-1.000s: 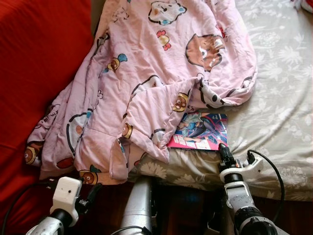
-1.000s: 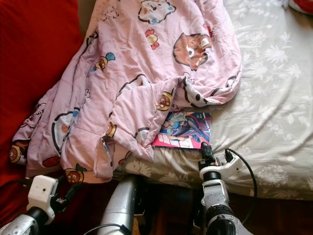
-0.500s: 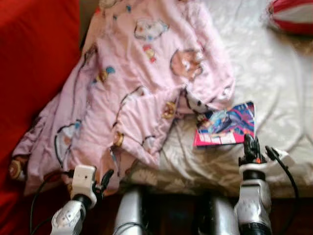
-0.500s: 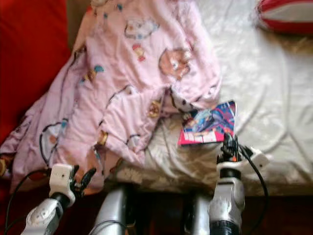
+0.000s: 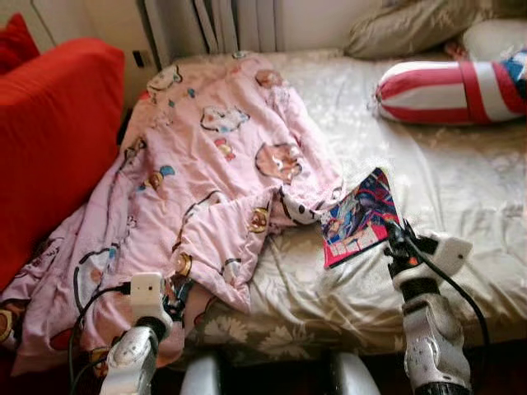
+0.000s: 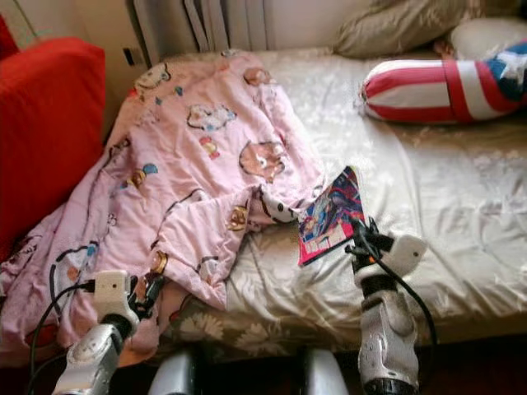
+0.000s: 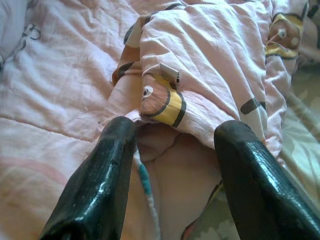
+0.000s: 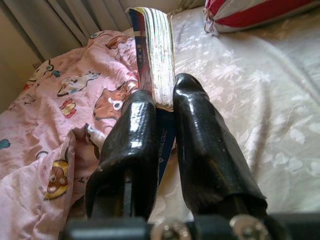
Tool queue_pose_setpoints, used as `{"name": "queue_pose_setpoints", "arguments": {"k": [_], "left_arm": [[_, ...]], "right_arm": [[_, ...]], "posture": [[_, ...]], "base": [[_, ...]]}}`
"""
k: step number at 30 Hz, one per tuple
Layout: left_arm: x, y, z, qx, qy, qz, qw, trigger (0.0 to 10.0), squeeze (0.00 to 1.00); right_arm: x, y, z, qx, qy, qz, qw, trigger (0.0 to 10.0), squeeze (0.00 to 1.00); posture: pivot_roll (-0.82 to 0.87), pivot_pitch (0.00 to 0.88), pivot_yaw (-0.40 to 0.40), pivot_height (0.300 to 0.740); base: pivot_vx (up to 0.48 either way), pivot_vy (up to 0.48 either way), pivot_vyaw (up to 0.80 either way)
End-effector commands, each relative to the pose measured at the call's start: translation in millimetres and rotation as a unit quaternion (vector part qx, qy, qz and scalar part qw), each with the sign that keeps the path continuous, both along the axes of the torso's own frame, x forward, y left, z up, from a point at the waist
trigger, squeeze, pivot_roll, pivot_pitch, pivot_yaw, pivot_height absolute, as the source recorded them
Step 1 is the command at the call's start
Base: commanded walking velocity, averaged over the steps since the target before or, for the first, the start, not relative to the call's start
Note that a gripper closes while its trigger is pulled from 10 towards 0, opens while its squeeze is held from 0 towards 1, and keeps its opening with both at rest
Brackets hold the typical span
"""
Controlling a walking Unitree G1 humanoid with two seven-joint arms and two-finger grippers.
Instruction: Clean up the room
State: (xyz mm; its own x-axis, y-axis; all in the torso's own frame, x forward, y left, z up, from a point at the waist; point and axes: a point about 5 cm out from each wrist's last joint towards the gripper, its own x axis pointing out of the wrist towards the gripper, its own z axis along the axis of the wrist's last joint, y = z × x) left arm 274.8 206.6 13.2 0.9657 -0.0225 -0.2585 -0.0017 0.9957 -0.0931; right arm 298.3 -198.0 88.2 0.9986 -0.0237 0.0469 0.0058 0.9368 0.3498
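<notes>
Bed [image 5: 461, 206] with a pale floral-print sheet takes up most of the scene, a soft red armchair [image 5: 49, 140] standing just beside its left edge. Rumpled pink quilt with cartoon animal prints [image 5: 206, 181] sprawls over the bed's left half and spills off the near edge, likely the biggest job left in tidying this room. Red-and-white striped bolster cushion [image 5: 445, 90] lies at the far right near a beige pillow [image 5: 403, 29]. Colourful thin comic book [image 5: 356, 216] is held tilted up off the sheet, near the quilt's folded corner; the right gripper [image 8: 162, 120] pinches its lower edge between closed fingers, pages fanning beyond the tips, presumably to carry it off. Left gripper [image 7: 172, 145] hangs low at the bed's near edge, fingers spread wide with a quilt fold between them, gripping nothing.
</notes>
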Motion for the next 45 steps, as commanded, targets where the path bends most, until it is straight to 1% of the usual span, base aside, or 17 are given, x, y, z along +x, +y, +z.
{"name": "queue_pose_setpoints", "arguments": {"k": [1, 2, 4, 6, 9, 13, 16, 22, 27, 28, 31, 34, 36, 39, 41, 45], "left_arm": [[-2.5, 2.1, -7, -0.008, 0.013, 0.018, 1.000, 10.0, 0.00], [-2.5, 0.9, -10, -0.011, 0.022, 0.021, 0.999, 10.0, 0.00], [-2.9, -0.4, -13, -0.017, 0.031, 0.026, 0.999, 10.0, 0.00], [-4.9, -1.0, -16, -0.016, 0.040, 0.026, 0.999, 10.0, 0.00], [-6.9, -0.3, -18, -0.016, 0.045, 0.029, 0.998, 10.0, 0.00], [-12.4, 1.3, -25, -0.013, 0.056, 0.033, 0.998, 10.0, 0.00], [-14.1, 2.4, -27, -0.015, 0.060, 0.041, 0.997, 10.0, 0.00], [-15.3, 6.0, -28, -0.007, 0.063, 0.043, 0.997, 10.0, 0.00], [-17.9, 10.8, -29, 0.001, 0.066, 0.044, 0.997, 10.0, 0.00], [-19.2, 12.5, -29, 0.011, 0.064, 0.048, 0.997, 10.0, 0.00], [-22.0, 13.5, -30, 0.010, 0.063, 0.051, 0.997, 10.0, 0.00], [-24.0, 11.5, -32, 0.010, 0.065, 0.043, 0.997, 10.0, 0.00], [-24.1, 12.4, -31, 0.018, 0.062, 0.045, 0.997, 10.0, 0.00], [-24.8, 12.0, -32, 0.014, 0.060, 0.048, 0.997, 10.0, 0.00], [-25.3, 11.9, -32, 0.015, 0.059, 0.047, 0.997, 10.0, 0.00], [-27.2, 13.5, -32, 0.017, 0.057, 0.050, 0.997, 10.0, 0.00]], "right_arm": [[8.0, 0.8, 19, -0.016, -0.026, -0.002, 1.000, 10.0, 0.00], [9.3, 4.1, 13, -0.044, -0.002, 0.007, 0.999, 10.0, 0.00], [8.9, 6.2, 10, -0.057, 0.001, 0.013, 0.998, 10.0, 0.00], [6.6, 8.0, 7, -0.055, 0.005, 0.013, 0.998, 10.0, 0.00], [4.8, 7.6, 5, -0.058, 0.008, 0.013, 0.998, 10.0, 0.00], [2.3, 2.8, 3, -0.061, 0.017, 0.003, 0.998, 10.0, 0.00], [2.7, 2.9, 3, -0.063, 0.017, 0.004, 0.998, 10.0, 0.00], [7.1, 9.9, 6, -0.053, 0.009, 0.011, 0.999, 10.0, 0.00], [6.4, 10.5, 0, -0.052, 0.028, 0.003, 0.998, 10.0, 0.00], [5.4, 9.5, -2, -0.053, 0.034, 0.000, 0.998, 10.0, 0.00], [3.3, 7.2, -3, -0.055, 0.034, -0.007, 0.998, 10.0, 0.00], [1.9, 5.6, -4, -0.046, 0.037, -0.017, 0.998, 10.0, 0.00], [0.8, 5.6, -5, -0.046, 0.042, -0.020, 0.998, 10.0, 0.00], [-1.5, 3.4, -10, -0.039, 0.055, -0.027, 0.997, 10.0, 0.00], [-2.5, 1.5, -12, -0.031, 0.063, -0.041, 0.997, 10.0, 0.00], [-2.0, 3.4, -12, -0.028, 0.059, -0.038, 0.997, 10.0, 0.00]], "posture": [[-0.01, 0.000, -0.006, 0.640], [-0.01, 0.000, -0.013, 0.650], [-0.01, 0.000, -0.016, 0.665], [-0.01, 0.000, -0.023, 0.680], [-0.01, 0.006, -0.025, 0.690], [-0.01, 0.018, -0.031, 0.720], [-0.01, 0.027, -0.034, 0.740], [0.01, 0.044, -0.044, 0.740], [0.01, 0.065, -0.044, 0.740], [0.01, 0.071, -0.041, 0.740], [0.01, 0.080, -0.036, 0.740], [0.00, 0.090, -0.035, 0.740], [0.00, 0.096, -0.036, 0.740], [0.01, 0.098, -0.036, 0.740], [0.01, 0.101, -0.036, 0.740], [0.01, 0.101, -0.031, 0.740]], "base": [[0.000, 0.000, 0.00], [0.000, 0.000, 0.00], [0.000, 0.000, 0.00], [0.000, 0.000, 0.00], [0.000, 0.000, 0.00], [0.000, 0.000, 0.00], [0.000, 0.000, 0.00], [0.000, 0.000, 0.00], [0.000, 0.000, 0.00], [0.000, -0.319, 0.00], [0.000, -0.464, 0.00], [0.000, -0.480, 0.00], [0.000, -0.480, 0.00], [0.000, -0.480, -0.70], [0.000, -0.480, 0.00], [0.000, -0.480, 0.00]]}}
